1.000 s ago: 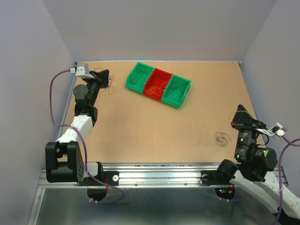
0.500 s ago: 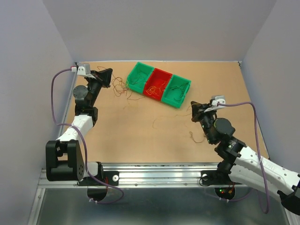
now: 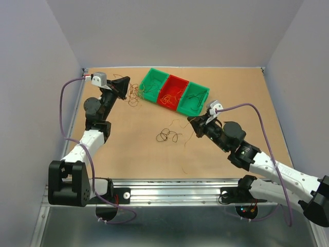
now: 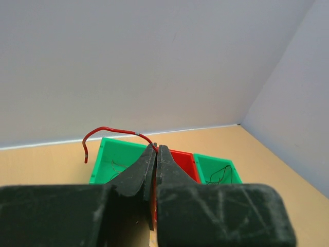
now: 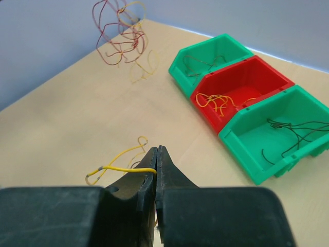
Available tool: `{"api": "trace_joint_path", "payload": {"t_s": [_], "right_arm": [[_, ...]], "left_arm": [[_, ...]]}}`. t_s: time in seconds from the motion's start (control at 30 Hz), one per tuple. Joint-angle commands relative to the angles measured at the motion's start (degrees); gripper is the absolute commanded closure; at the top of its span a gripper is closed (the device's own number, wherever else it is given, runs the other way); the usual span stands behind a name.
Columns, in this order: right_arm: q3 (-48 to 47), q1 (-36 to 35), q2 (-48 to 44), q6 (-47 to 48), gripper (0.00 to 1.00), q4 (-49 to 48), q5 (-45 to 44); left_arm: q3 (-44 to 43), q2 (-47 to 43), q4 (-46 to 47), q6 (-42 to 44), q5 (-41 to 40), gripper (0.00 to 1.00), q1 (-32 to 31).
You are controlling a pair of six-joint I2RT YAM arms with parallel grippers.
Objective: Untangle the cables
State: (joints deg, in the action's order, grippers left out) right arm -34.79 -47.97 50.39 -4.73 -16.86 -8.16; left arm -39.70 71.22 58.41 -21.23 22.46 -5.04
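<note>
Now | left gripper [image 4: 156, 149] pinching red wire [image 4: 110, 129] | right gripper [image 5: 157, 150] pinching yellow wire [image 5: 122, 166]

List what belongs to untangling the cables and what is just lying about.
Job:
hanging red-and-yellow clump
red strand in left gripper
yellow strand in right gripper
dark loops on table
three bins holding sorted strands

Lying about:
purple arm cables
metal rail
</note>
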Motion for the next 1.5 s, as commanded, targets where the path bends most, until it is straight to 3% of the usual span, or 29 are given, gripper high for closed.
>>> {"api": "trace_joint_path", "payload": {"t_s": [0.0, 0.13, 0.37, 0.47, 0.63, 0.67, 0.77, 0.8, 0.83, 0.93, 0.97, 1.1, 1.23, 1.47], "right_arm": [[-4.9, 0.2, 1.3, 1.7, 0.96, -1.8, 6.5], [-4.8, 0.2, 2.1, 1.7, 0.96, -3.8, 7.3], [-4.1, 0.2, 1.1, 2.3, 0.95, -3.4, 7.3], [-5.2, 0.2, 2.2, 4.2, 0.82, 0.4, 15.3], [-5.6, 0.2, 2.5, 5.4, 0.81, 0.5, 17.6], [-5.5, 0.2, 2.7, 5.5, 0.65, 0.3, 18.4], [-5.4, 0.2, 3.4, 5.9, 0.6, -0.8, 20.1], [-5.4, 0.2, 3.6, 5.8, 0.54, -1.0, 19.8], [-5.4, 0.2, 3.8, 5.6, 0.47, -1.2, 19.4], [-6.1, 0.2, 5.3, 5.7, 0.45, 0.8, 19.2], [-7.5, 0.2, 7.4, 6.3, 0.41, 2.3, 19.7], [-12.5, 0.2, 16.1, 8.5, 0.41, 10.5, 19.4], [-16.8, 0.2, 24.9, 10.9, 0.4, 13.3, 17.5], [-25.8, 0.2, 40.8, 14.8, 0.27, 16.7, 17.7]], "left_arm": [[0.1, -2.0, 4.4, 4.6, 2.8, 1.0, -1.5], [-1.4, -1.0, 1.9, 8.6, 6.4, 1.0, -3.1], [-0.8, -2.6, 1.2, 11.7, 5.8, 0.99, -5.1], [-0.7, -2.7, 1.0, 12.4, 5.8, 0.99, -5.8], [-1.0, -2.7, 0.6, 12.7, 5.9, 0.99, -6.2], [-1.0, -2.6, 0.3, 13.1, 5.9, 0.97, -6.4], [-1.6, -2.6, -1.3, 14.5, 5.8, 0.82, -6.9], [-1.7, -2.6, -1.7, 15.3, 5.2, 0.69, -7.1], [-2.0, -2.6, -2.1, 15.7, 4.8, 0.65, -7.3], [-1.8, -3.2, -3.0, 16.7, 2.4, 0.56, -7.7], [-1.7, -3.8, -3.3, 17.0, 1.5, 0.46, -7.9], [-1.9, -5.2, -5.1, 19.6, -3.6, 0.23, -8.9], [-2.7, -6.3, -8.1, 23.1, -2.4, 0.17, -9.3], [-2.1, -9.6, -12.6, 26.7, -5.6, 0.14, -9.7]]}}
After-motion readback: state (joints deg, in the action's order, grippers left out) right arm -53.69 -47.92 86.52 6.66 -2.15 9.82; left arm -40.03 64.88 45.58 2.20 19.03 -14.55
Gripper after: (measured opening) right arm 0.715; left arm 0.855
